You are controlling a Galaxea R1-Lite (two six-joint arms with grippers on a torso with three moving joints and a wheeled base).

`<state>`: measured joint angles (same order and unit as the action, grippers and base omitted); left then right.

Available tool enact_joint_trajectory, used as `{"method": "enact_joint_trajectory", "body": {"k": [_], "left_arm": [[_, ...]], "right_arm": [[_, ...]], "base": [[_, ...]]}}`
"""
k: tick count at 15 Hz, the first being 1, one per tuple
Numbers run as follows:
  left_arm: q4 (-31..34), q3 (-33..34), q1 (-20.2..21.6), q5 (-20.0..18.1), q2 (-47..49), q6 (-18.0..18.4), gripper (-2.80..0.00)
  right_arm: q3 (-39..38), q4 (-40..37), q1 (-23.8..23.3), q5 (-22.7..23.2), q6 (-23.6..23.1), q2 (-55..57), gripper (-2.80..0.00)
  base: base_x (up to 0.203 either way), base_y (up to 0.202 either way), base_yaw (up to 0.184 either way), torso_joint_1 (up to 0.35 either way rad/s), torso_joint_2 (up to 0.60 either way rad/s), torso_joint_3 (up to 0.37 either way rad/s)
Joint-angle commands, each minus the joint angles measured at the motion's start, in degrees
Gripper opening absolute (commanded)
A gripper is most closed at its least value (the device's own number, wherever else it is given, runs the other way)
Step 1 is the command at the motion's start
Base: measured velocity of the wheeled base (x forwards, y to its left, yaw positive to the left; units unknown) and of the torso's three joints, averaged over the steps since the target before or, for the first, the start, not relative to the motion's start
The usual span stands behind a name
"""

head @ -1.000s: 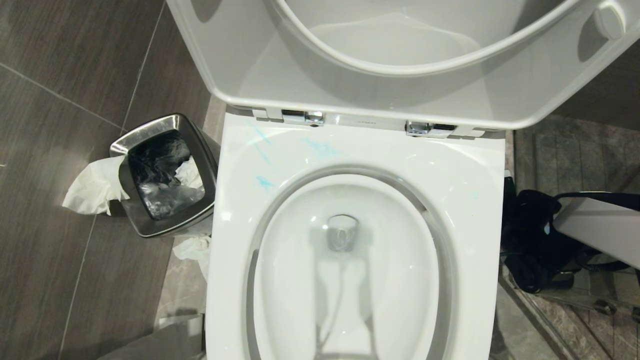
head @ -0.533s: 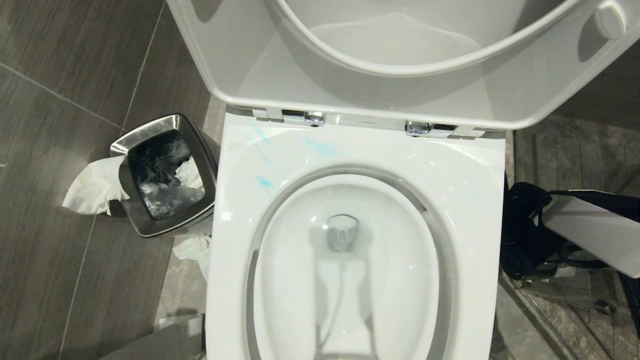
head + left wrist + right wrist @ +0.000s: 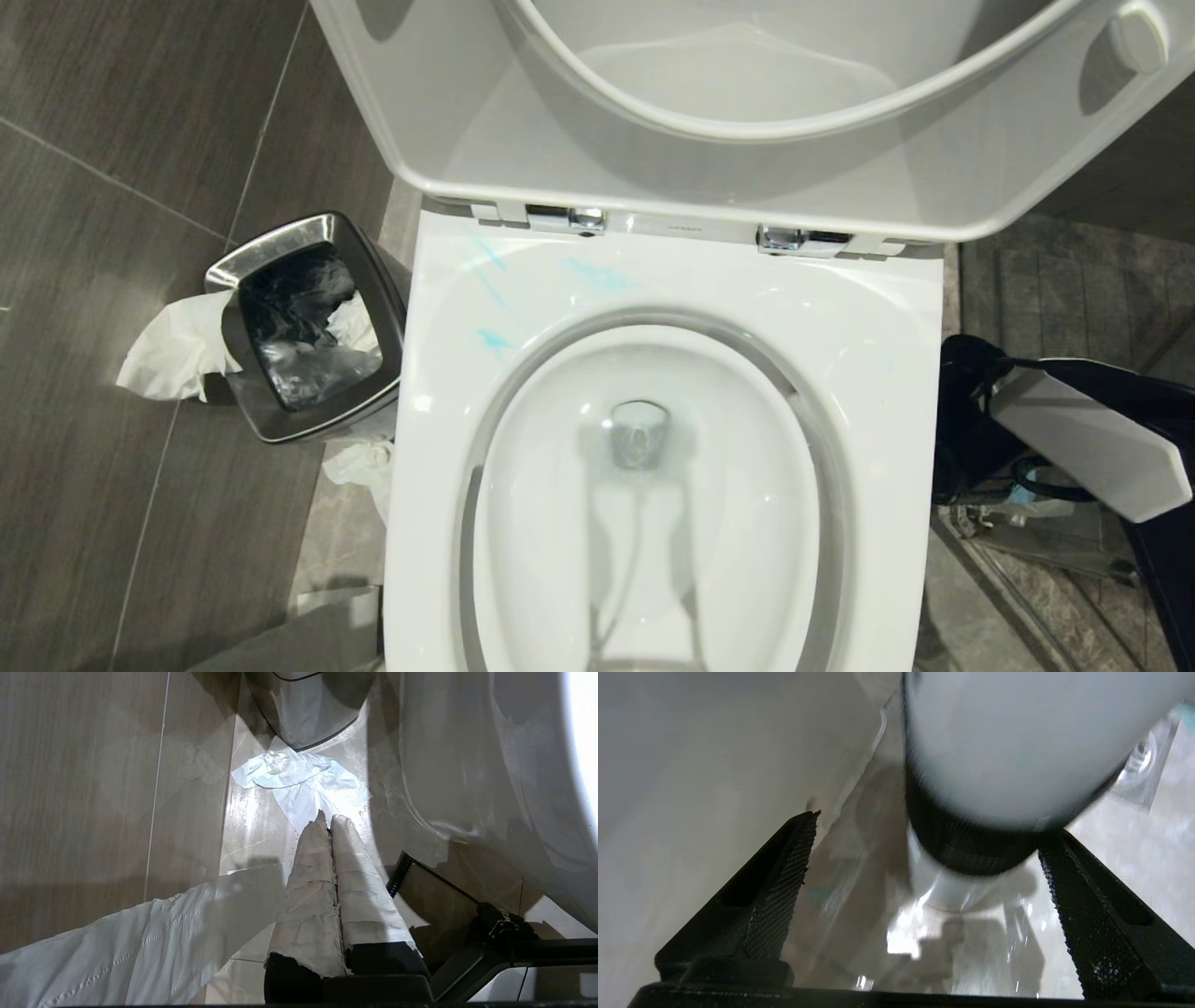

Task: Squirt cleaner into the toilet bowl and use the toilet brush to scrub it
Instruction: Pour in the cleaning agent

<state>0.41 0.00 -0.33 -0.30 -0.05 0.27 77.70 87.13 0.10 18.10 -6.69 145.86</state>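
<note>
Right gripper [image 3: 924,868], jaws spread, low beside the toilet bowl [image 3: 878,327]; a white object [image 3: 1017,742] just beyond its fingertips. Left gripper [image 3: 329,821] pressed together near the floor. Turquoise cleaner [image 3: 597,273] smears the rim.

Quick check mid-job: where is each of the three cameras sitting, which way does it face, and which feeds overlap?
Head view: up on the head, facing down at the toilet bowl, waste bin on its left; right arm at the right edge.
Left wrist view: behind the shut left claw, low, facing the floor tissue beside the bowl's outer wall.
Right wrist view: behind the open right claw, facing a blurred white and black object near the floor.
Shared: head and left wrist both show bowl, bin and tissue.
</note>
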Motion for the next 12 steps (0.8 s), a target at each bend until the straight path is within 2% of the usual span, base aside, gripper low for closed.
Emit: {"method": "enact_joint_trajectory", "body": {"k": [1, 6, 12], "left_arm": [[0.0, 0.1, 0.0, 0.0, 0.0, 0.0, -2.8], [0.0, 0.1, 0.0, 0.0, 0.0, 0.0, -2.8], [0.0, 0.1, 0.0, 0.0, 0.0, 0.0, -2.8]], "right_arm": [[3.9, 0.5, -0.1, 0.2, -0.1, 1.3, 0.0], [9.1, 0.5, -0.1, 2.4, -0.2, 3.2, 0.0], [14.9, 0.5, 0.0, 2.7, -0.2, 6.1, 0.0]], "base": [[0.0, 0.0, 0.0, 0.0, 0.0, 0.0], [0.0, 0.0, 0.0, 0.0, 0.0, 0.0], [0.0, 0.0, 0.0, 0.0, 0.0, 0.0]]}}
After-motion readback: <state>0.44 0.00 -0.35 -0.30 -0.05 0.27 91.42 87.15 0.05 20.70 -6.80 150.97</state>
